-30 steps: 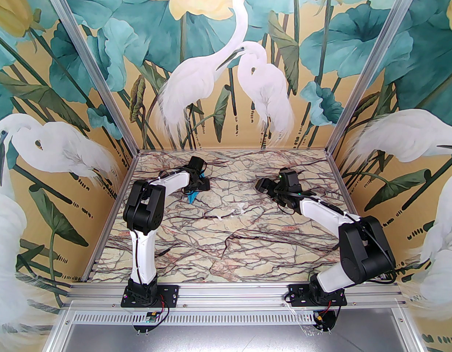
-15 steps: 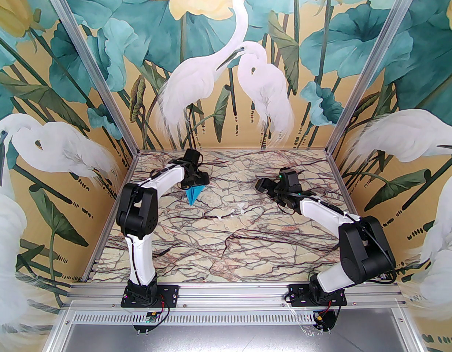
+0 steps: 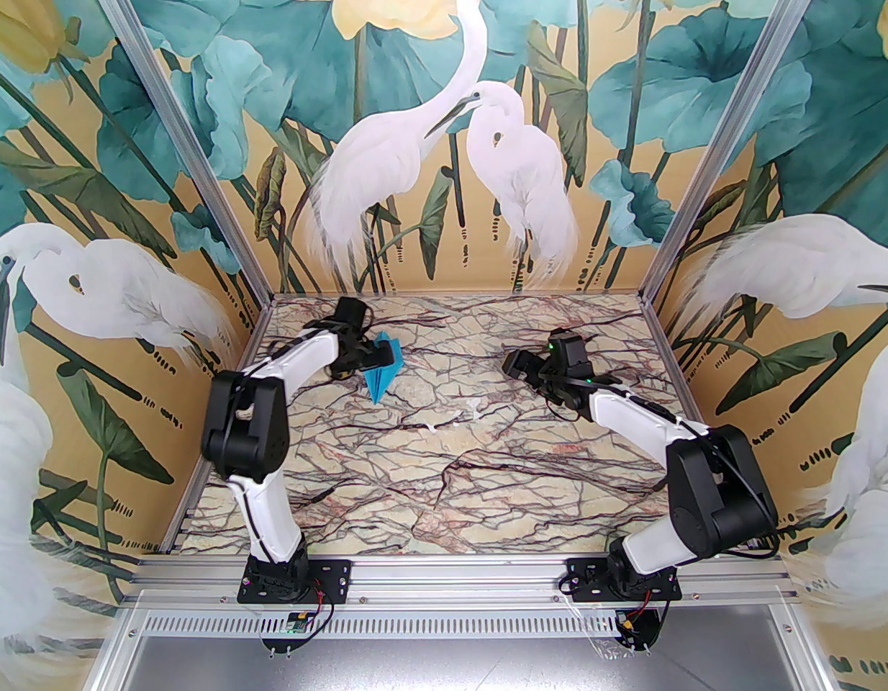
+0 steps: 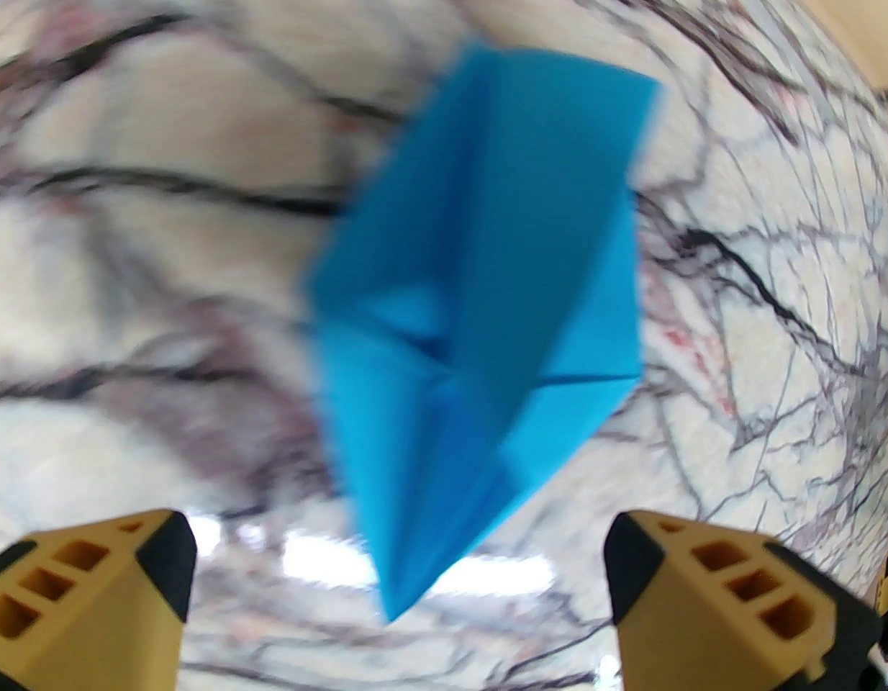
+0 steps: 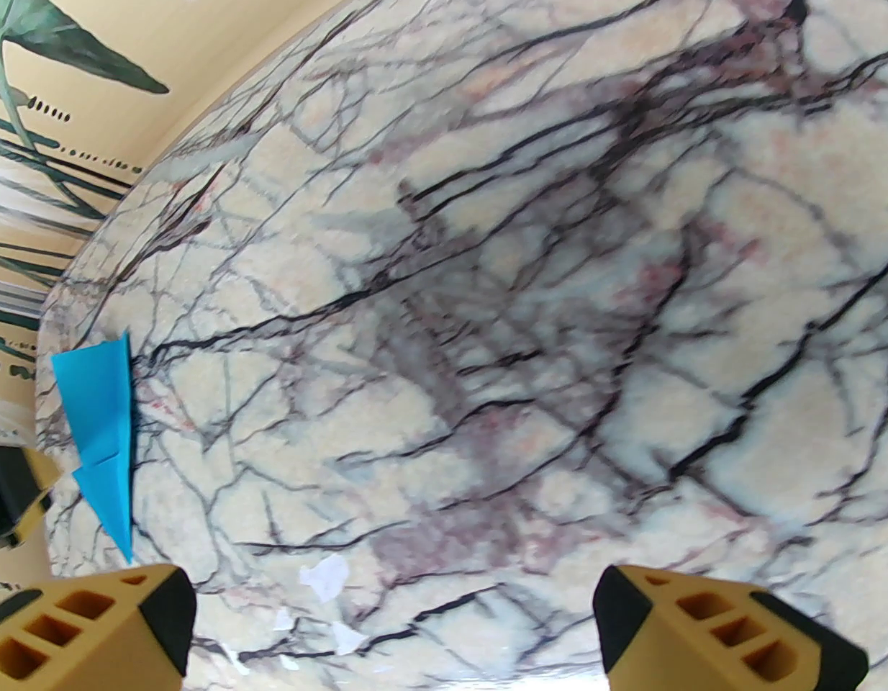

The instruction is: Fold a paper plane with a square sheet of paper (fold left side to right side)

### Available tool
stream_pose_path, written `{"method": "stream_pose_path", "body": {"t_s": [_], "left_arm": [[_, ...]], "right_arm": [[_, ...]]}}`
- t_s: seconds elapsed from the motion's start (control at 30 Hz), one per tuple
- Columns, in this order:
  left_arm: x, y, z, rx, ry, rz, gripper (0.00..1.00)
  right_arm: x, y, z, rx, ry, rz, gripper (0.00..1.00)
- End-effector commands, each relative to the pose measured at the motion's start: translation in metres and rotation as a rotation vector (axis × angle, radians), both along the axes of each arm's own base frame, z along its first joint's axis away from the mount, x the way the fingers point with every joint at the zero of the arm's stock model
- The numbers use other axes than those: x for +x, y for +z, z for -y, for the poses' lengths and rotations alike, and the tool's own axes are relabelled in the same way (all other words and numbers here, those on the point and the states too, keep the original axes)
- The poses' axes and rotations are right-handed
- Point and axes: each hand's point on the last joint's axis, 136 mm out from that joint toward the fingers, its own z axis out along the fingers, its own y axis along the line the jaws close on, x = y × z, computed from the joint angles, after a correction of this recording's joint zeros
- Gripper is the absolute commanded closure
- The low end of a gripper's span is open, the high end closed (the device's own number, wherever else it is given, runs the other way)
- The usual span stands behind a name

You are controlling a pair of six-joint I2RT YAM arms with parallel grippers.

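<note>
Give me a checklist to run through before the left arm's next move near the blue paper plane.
1. Left gripper open: ok, jaws wide apart.
2. Paper plane free of the left fingers: ok, neither one touches it.
3. Plane creased to a pointed nose: ok.
4. Plane lying at rest on the table: cannot tell, it is blurred in the left wrist view.
5. Right gripper open with nothing between its jaws: ok.
6. White scraps apart from the plane: ok.
</note>
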Motion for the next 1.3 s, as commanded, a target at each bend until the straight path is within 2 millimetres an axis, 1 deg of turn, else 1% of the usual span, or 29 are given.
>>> {"method": "stream_pose_path", "body": {"t_s": [0.0,0.03,0.07,0.1,0.13,0.17,0.23,0.27,0.33,0.4,0.47,0.5,0.53,0.57,0.6,0.67,0.7,0.73,0.77,0.8,0.83,0.9,0.93,0.97,1.0,1.07,1.1,1.27], "left_arm": [[-0.008,0.053,-0.039,0.03,0.154,0.177,0.0],[-0.017,0.068,-0.053,0.041,0.205,0.228,0.0],[-0.025,0.077,-0.064,0.054,0.245,0.274,0.01],[-0.034,0.082,-0.076,0.077,0.286,0.318,0.01],[-0.045,0.094,-0.088,0.107,0.321,0.386,0.01],[-0.052,0.099,-0.095,0.136,0.339,0.436,0.01],[-0.068,0.107,-0.114,0.225,0.376,0.559,0.01],[-0.073,0.106,-0.117,0.247,0.378,0.613,0.01],[-0.083,0.099,-0.12,0.283,0.355,0.69,0.0],[-0.091,0.085,-0.129,0.331,0.386,0.69,0.01],[-0.088,0.07,-0.131,0.397,0.344,0.676,0.0],[-0.085,0.061,-0.13,0.42,0.32,0.671,0.0],[-0.081,0.054,-0.131,0.436,0.315,0.683,0.0],[-0.077,0.052,-0.133,0.446,0.322,0.706,0.0],[-0.071,0.05,-0.13,0.448,0.299,0.739,0.01],[-0.059,0.045,-0.126,0.433,0.275,0.784,0.0],[-0.053,0.04,-0.124,0.402,0.272,0.792,0.0],[-0.046,0.033,-0.121,0.387,0.244,0.791,0.0],[-0.041,0.032,-0.118,0.388,0.21,0.785,0.0],[-0.037,0.026,-0.109,0.352,0.16,0.752,0.0],[-0.034,0.026,-0.1,0.338,0.102,0.782,0.01],[-0.035,0.024,-0.086,0.297,0.019,0.81,0.0],[-0.037,0.022,-0.084,0.284,0.006,0.83,0.0],[-0.04,0.014,-0.084,0.278,0.007,0.834,0.0],[-0.039,0.02,-0.086,0.288,0.015,0.872,0.0],[-0.04,0.016,-0.087,0.278,0.018,0.842,0.0],[-0.039,0.019,-0.087,0.287,0.015,0.86,0.01],[-0.04,0.017,-0.086,0.285,0.014,0.852,0.01]], "right_arm": [[0.001,0.029,0.032,-0.162,-0.043,0.109,0.01],[0.0,0.035,0.044,-0.213,-0.06,0.134,0.01],[0.0,0.041,0.053,-0.268,-0.068,0.166,0.01],[-0.002,0.049,0.063,-0.339,-0.077,0.209,0.01],[-0.004,0.054,0.075,-0.409,-0.097,0.244,0.01],[-0.005,0.061,0.085,-0.47,-0.121,0.284,0.01],[-0.011,0.069,0.107,-0.604,-0.172,0.354,0.01],[-0.014,0.07,0.116,-0.663,-0.19,0.38,0.01],[-0.022,0.068,0.138,-0.771,-0.259,0.416,0.01],[-0.025,0.059,0.154,-0.81,-0.289,0.427,0.01],[-0.026,0.046,0.167,-0.815,-0.322,0.422,0.01],[-0.024,0.039,0.171,-0.802,-0.328,0.427,0.01],[-0.022,0.032,0.174,-0.794,-0.328,0.437,0.01],[-0.019,0.028,0.175,-0.794,-0.316,0.452,0.01],[-0.016,0.024,0.174,-0.802,-0.303,0.474,0.01],[-0.007,0.02,0.176,-0.768,-0.315,0.512,0.01],[-0.001,0.016,0.174,-0.747,-0.287,0.477,0.01],[0.004,0.013,0.169,-0.714,-0.244,0.478,0.01],[0.007,0.011,0.167,-0.68,-0.23,0.498,0.01],[0.01,0.005,0.16,-0.639,-0.178,0.521,0.01],[0.011,-0.003,0.159,-0.615,-0.155,0.535,0.01],[0.007,-0.008,0.154,-0.584,-0.119,0.587,0.01],[0.006,-0.008,0.152,-0.582,-0.111,0.584,0.01],[0.006,-0.008,0.153,-0.582,-0.111,0.58,0.01],[0.007,-0.008,0.154,-0.583,-0.118,0.582,0.01],[0.009,-0.01,0.158,-0.576,-0.134,0.558,0.01],[0.009,-0.01,0.158,-0.577,-0.135,0.562,0.01],[0.008,-0.009,0.161,-0.582,-0.155,0.562,0.01]]}}
